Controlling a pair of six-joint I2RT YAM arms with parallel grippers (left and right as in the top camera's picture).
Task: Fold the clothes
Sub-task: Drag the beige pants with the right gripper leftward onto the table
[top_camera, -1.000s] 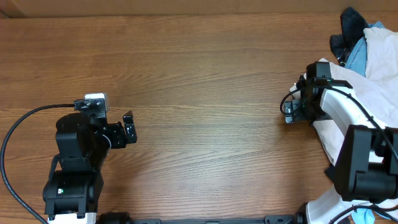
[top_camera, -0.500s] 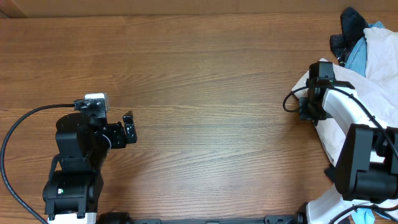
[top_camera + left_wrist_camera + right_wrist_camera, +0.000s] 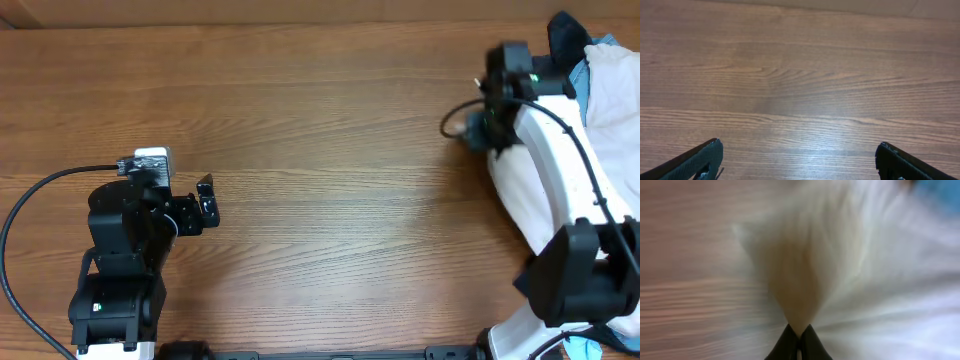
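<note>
The clothes (image 3: 515, 195), a pale cream pair of trousers, lie bunched at the table's right edge. My right gripper (image 3: 483, 125) is shut on a pinch of this cloth near its left edge. In the right wrist view the black fingertips (image 3: 790, 339) meet at the gripper (image 3: 799, 332), and the cream cloth (image 3: 805, 280) fans up out of them, blurred by motion. My left gripper (image 3: 207, 203) hovers at the table's left side, far from the clothes. Its jaws stand wide open over bare wood in the left wrist view (image 3: 799, 150), with nothing between them.
A light blue denim garment (image 3: 572, 90) and a black garment (image 3: 565, 40) lie in the pile at the far right corner, partly under the cream cloth. Wooden table (image 3: 330, 170) stretches between the two arms. A black cable (image 3: 40, 200) loops beside the left arm.
My right gripper has shut on the cream cloth's edge and swung toward the table's far side, drawing the cloth with it. The left arm has stayed still.
</note>
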